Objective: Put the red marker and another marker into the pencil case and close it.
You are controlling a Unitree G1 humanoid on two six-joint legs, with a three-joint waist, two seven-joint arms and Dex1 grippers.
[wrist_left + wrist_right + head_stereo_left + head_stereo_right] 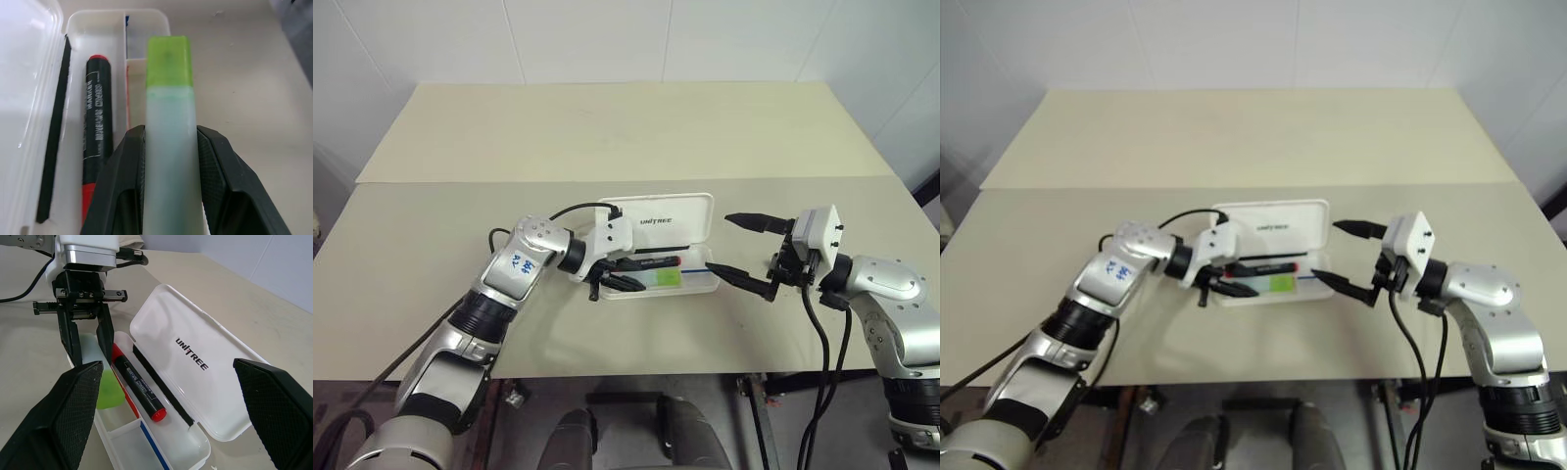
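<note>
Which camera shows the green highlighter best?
The left wrist view: the highlighter stands close between the left gripper's fingers, cap and pale body plain. The right wrist view has its green cap and only part of its pale body; the head views show a small green patch in the case.

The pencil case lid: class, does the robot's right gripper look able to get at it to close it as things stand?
Probably yes. The right gripper is open beside the pencil case, whose lid lies flat and bare. But the left gripper holds the green highlighter over the tray, blocking closing for now.

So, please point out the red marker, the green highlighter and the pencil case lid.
red marker [139, 387]: right wrist view, on its black barrel.
green highlighter [171, 122]: left wrist view, on its pale body.
pencil case lid [195, 382]: right wrist view, on its white inner face.
</note>
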